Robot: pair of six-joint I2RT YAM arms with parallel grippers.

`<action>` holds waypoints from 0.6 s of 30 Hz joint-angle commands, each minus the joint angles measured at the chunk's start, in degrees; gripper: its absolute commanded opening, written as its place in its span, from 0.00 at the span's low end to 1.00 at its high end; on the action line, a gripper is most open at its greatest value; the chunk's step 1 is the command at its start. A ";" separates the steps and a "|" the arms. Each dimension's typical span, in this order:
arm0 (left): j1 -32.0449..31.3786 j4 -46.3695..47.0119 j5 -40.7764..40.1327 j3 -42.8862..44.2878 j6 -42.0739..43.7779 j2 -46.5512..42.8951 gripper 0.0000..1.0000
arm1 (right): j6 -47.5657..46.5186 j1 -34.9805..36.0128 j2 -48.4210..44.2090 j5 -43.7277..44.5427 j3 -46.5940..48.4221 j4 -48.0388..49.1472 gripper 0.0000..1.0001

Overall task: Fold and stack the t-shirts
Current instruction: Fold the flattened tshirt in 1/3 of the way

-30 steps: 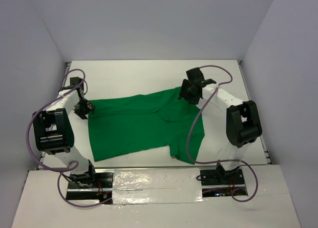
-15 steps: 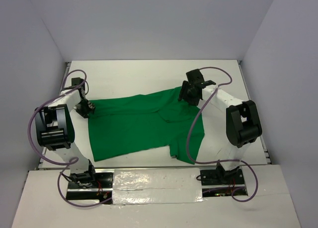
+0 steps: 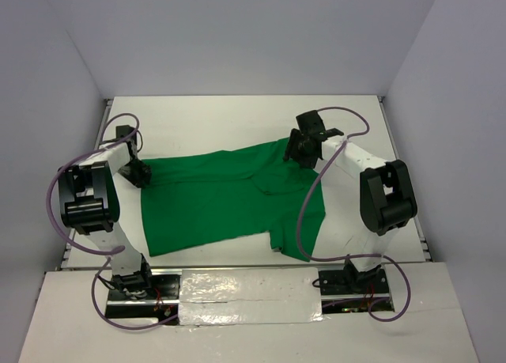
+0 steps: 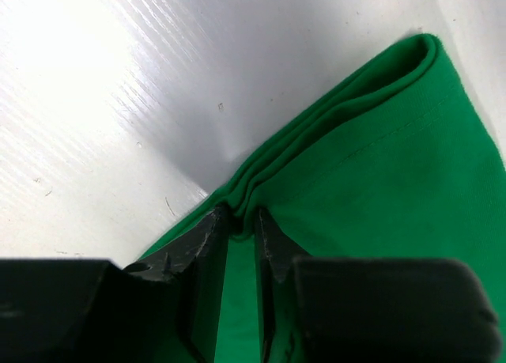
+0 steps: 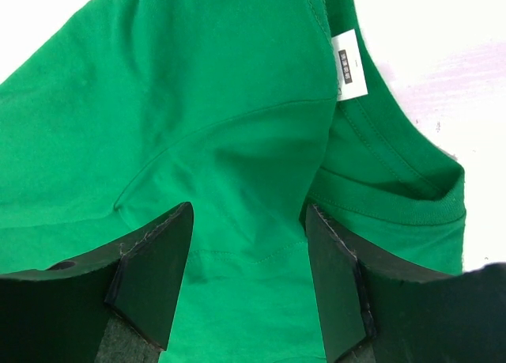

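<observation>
The bright green t-shirt (image 3: 229,197) lies spread across the white table, partly folded. My left gripper (image 3: 139,173) is at its far left corner, shut on a bunched fold of the shirt's edge (image 4: 242,214); the fabric (image 4: 379,165) runs between the fingers. My right gripper (image 3: 299,151) is over the shirt's far right part near the collar. In the right wrist view it (image 5: 249,221) is open, its fingers (image 5: 158,260) astride flat green cloth, with the collar (image 5: 395,197) and a white label (image 5: 349,75) beyond.
White walls enclose the white table (image 3: 237,118) on three sides. The right arm's purple cable (image 3: 304,221) lies over the shirt's right sleeve. Both arm bases (image 3: 134,288) stand on the near strip.
My left gripper has shifted a little to the right at the shirt's left corner, and the arm has swung with it. The right gripper has hardly moved.
</observation>
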 commanded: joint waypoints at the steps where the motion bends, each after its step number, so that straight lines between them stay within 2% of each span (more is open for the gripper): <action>1: 0.00 -0.73 -1.81 0.69 -0.87 -1.85 0.31 | 0.10 -0.11 -3.50 0.33 -1.19 1.23 0.66; 6: -0.09 -1.96 -2.08 0.60 -0.25 -4.93 0.31 | 0.28 -0.11 -3.50 0.42 -2.77 1.66 0.66; 11: 0.00 -2.50 -0.67 1.65 1.06 -5.47 0.43 | 0.54 -0.11 -3.68 0.24 -3.48 2.11 0.66; 16: 0.00 -2.05 -0.32 1.83 1.06 -4.59 0.34 | 0.28 -0.02 -3.85 0.59 -3.39 1.76 0.66; 18: 0.00 -1.97 -0.41 1.57 0.98 -4.33 0.37 | 0.02 -0.02 -4.12 0.68 -3.57 1.76 0.66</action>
